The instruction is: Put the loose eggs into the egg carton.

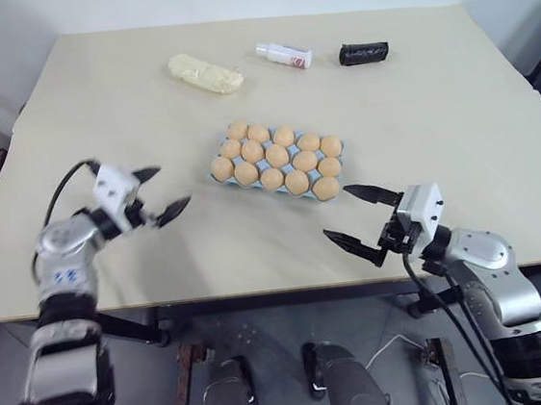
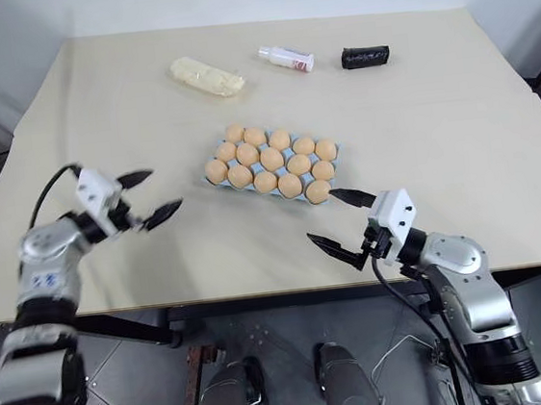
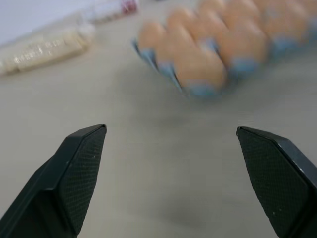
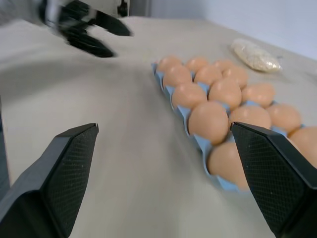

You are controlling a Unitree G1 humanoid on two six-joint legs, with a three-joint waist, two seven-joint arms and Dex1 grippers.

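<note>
carton: egg carton [image 1: 277, 160] mid-table, every visible cup holds eggs [image 1: 277, 155], none loose on table.
left gripper [image 1: 156, 194]: at carton's 9 o'clock, fingers spread wide, empty.
right gripper [image 1: 360, 216]: at 4 o'clock, wide, empty.
risk: right fingertip just beside corner egg; a swing could nudge the carton.

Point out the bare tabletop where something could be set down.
Bare: the wide stretch right of the egg carton, and the near strip between the left gripper and right gripper. Crowded: the far edge, with yellow lump, bottle and black roll.

Eggs [image 1: 276, 154] smooth, matt; carton [image 4: 195, 139] moulded blue; table [image 1: 436, 117] matt.
</note>
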